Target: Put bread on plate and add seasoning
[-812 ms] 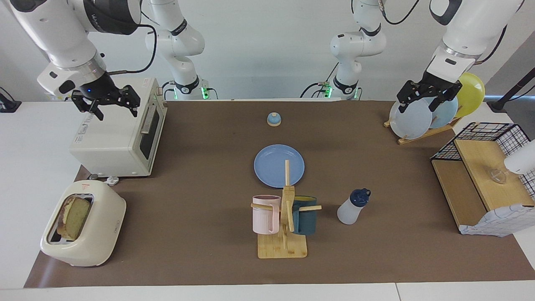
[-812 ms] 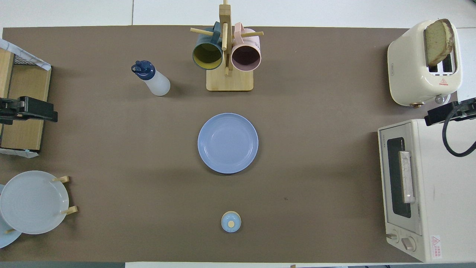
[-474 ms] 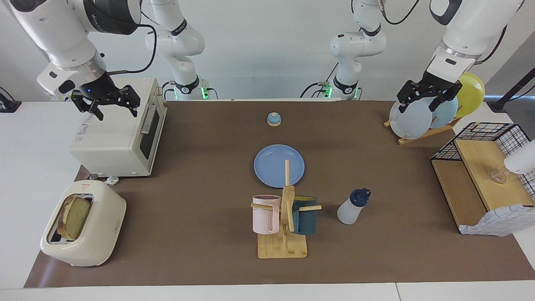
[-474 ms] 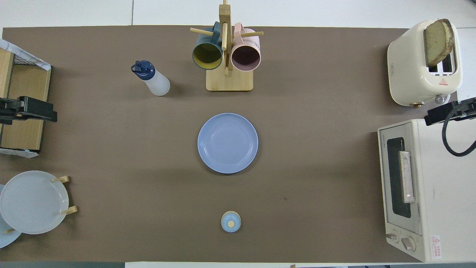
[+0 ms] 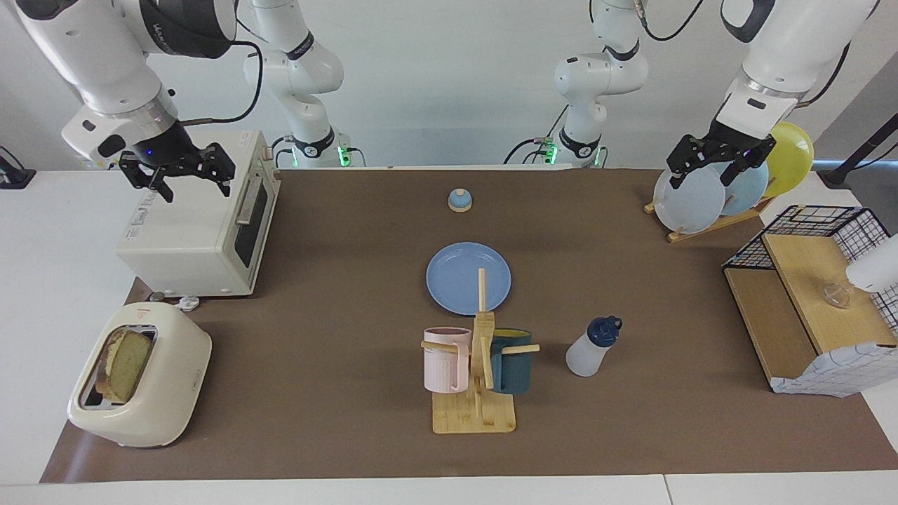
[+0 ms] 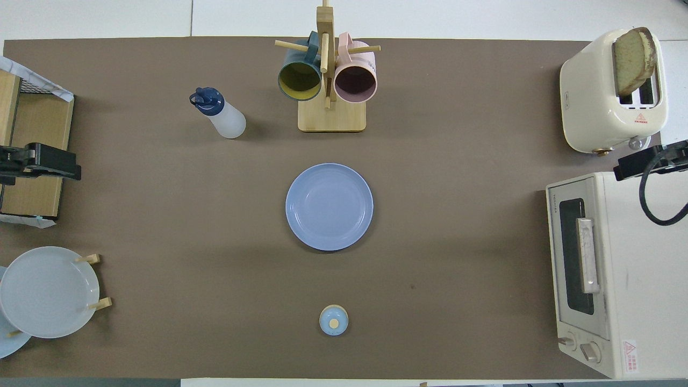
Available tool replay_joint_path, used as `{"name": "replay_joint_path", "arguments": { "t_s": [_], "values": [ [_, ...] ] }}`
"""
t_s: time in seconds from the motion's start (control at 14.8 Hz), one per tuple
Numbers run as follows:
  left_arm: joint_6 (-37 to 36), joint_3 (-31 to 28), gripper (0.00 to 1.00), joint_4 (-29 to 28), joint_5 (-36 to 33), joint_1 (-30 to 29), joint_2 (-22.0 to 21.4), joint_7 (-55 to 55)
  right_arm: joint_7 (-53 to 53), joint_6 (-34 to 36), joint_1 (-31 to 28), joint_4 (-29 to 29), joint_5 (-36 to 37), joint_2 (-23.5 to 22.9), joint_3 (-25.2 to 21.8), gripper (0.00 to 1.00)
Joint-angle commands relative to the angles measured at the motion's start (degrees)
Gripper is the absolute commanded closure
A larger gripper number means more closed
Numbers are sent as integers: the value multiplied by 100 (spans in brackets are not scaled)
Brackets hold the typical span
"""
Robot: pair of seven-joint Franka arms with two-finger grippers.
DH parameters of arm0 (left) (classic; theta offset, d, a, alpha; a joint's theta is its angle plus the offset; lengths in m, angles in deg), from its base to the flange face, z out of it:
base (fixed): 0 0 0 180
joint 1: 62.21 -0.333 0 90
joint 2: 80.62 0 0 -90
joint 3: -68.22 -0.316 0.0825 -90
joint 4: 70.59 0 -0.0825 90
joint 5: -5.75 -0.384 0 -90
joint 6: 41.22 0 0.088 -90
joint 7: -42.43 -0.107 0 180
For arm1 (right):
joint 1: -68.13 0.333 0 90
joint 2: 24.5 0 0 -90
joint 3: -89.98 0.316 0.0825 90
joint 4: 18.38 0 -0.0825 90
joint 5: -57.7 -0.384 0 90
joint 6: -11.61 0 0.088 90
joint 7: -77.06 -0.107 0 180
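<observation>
The bread [image 5: 125, 356] [image 6: 633, 58] stands upright in a slot of the cream toaster [image 5: 144, 393] at the right arm's end of the table. The medium-blue plate [image 5: 468, 278] [image 6: 329, 207] lies bare at the table's middle. The seasoning bottle [image 5: 588, 348] [image 6: 221, 115], translucent with a navy cap, stands farther from the robots than the plate, toward the left arm's end. My right gripper [image 5: 184, 184] [image 6: 639, 164] hangs open and empty over the toaster oven [image 5: 196, 231]. My left gripper [image 5: 708, 175] [image 6: 54, 164] hangs open and empty by the wire-and-wood shelf [image 5: 701, 224].
A wooden mug tree [image 5: 477, 393] with a pink and a dark mug stands just farther from the robots than the plate. A small blue-domed bell [image 5: 459, 200] sits nearer to the robots. Pale blue plates [image 5: 691, 200] and a yellow plate [image 5: 793, 154] stand in the rack beside a wire-and-wood shelf [image 5: 814, 294].
Both grippers have shifted only slightly in place. Nothing on the table has moved.
</observation>
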Motion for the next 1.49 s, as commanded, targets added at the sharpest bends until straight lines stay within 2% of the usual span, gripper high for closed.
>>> {"name": "replay_joint_path", "arguments": {
  "t_s": [0.0,0.2,0.54,0.74,0.95,1.08,1.29,1.42],
  "values": [
    [89,31,0,-394,-97,246,-281,495,72,67,-27,105,68,-54,38,0],
    [991,40,0,-1025,-71,474,-518,522,72,58,-27,105,68,-46,38,0],
    [3205,40,0,-2809,-62,993,-1151,1144,37,15,-36,-26,50,7,38,0],
    [4400,31,0,-3434,-62,1247,-1152,1452,98,-792,-88,-659,50,218,38,0],
    [5378,31,0,-3971,-71,1310,-1117,1498,54,-1398,-28,-844,94,227,20,0],
    [5984,40,0,-4234,-97,1363,-1047,1489,63,-1725,-1,-670,356,140,55,0],
    [7004,40,0,-4700,-132,1381,-845,1480,168,-2760,43,-686,735,-45,64,0],
    [7225,48,0,-4719,-132,1390,-687,1489,160,-3314,-62,-678,806,-352,55,0]
  ]
}}
